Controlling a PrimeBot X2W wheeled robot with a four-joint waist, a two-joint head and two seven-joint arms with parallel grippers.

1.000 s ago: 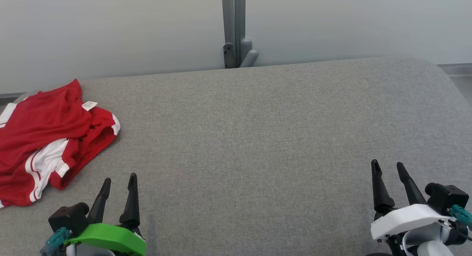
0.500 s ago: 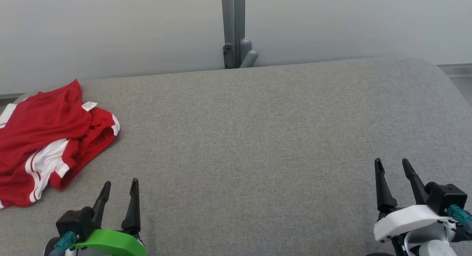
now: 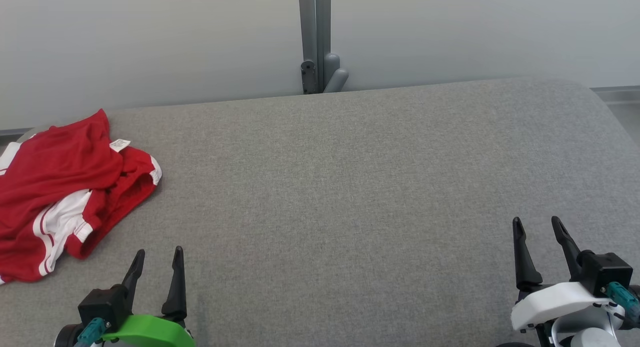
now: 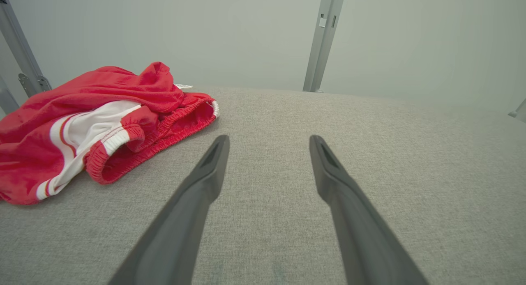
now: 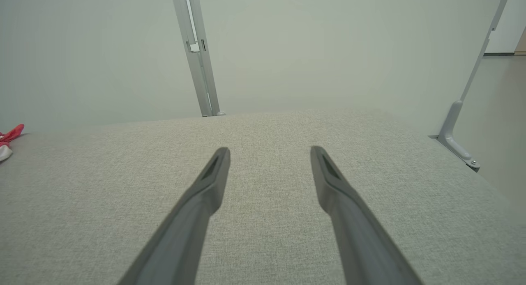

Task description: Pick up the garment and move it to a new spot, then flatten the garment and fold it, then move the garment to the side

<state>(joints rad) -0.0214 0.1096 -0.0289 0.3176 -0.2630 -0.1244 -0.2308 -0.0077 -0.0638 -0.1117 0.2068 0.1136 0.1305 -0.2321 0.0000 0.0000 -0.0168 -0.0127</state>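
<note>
The left gripper (image 3: 160, 250) sits at the lower left of the head view, green-shelled wrist against the bottom edge. Its two dark fingers point forward up the frame, spread apart with nothing between them. In the left wrist view those fingers run low over the grey padded surface (image 3: 350, 187), tips wide and clear of any cloth. The right gripper (image 3: 536, 219) mirrors it at the lower right: white-shelled wrist, fingers pointing forward, jaws open and empty over bare grey fabric.

The garment (image 3: 60, 187), red with white panels and stripes, lies crumpled on the far left part of the surface. It is ahead and to the left of the left gripper, near it but not touching. A small white label (image 3: 120, 144) sticks out at its upper right, and in the left wrist view a gathered elastic edge curls open towards the fingers.

The garment's left part runs off the head view's left edge, so its full outline cannot be made out — and the folds hide how its layers lie. In the right wrist view a red-and-white scrap of it (image 5: 8, 139) peeks in at the left edge. Both arms are cut off at the bottom of the head view just past the wrists. The fingers do not rest on the surface but hang above it. Behind the surface a grey post (image 3: 315, 37) rises against a pale wall (image 3: 150, 37), its foot partly hidden by the far edge.
</note>
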